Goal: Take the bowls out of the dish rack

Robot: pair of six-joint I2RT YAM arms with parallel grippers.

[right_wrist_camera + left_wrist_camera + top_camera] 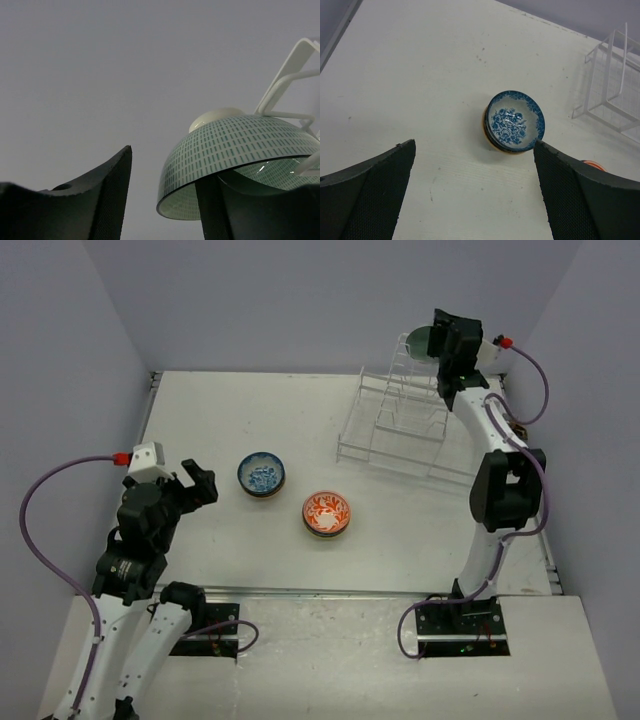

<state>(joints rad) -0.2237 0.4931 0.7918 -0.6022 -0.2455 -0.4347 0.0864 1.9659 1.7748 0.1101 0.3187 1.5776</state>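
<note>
While the tabletop (pixel 220 410) is bearing the dish rack (pixel 400 425) at upper right, the right pincer (pixel 167 167) is straddling the rim of the green bowl (pixel 235 145) lodged there, half-narrowed, not yet gripping, probably to lift it; the left pincer (pixel 475 145) is idling wide at lower left.

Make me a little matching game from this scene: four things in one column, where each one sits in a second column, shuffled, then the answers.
Things:
1. blue-flowered bowl
2. orange-patterned bowl
3. green-dashed bowl
4. dish rack

Places:
A. far right part of the table
B. up in the rack's tall tier
C. on the table, about the middle
D. on the table, furthest left of the four

Pairs: 1-D, 2-C, 3-B, 4-A
</note>
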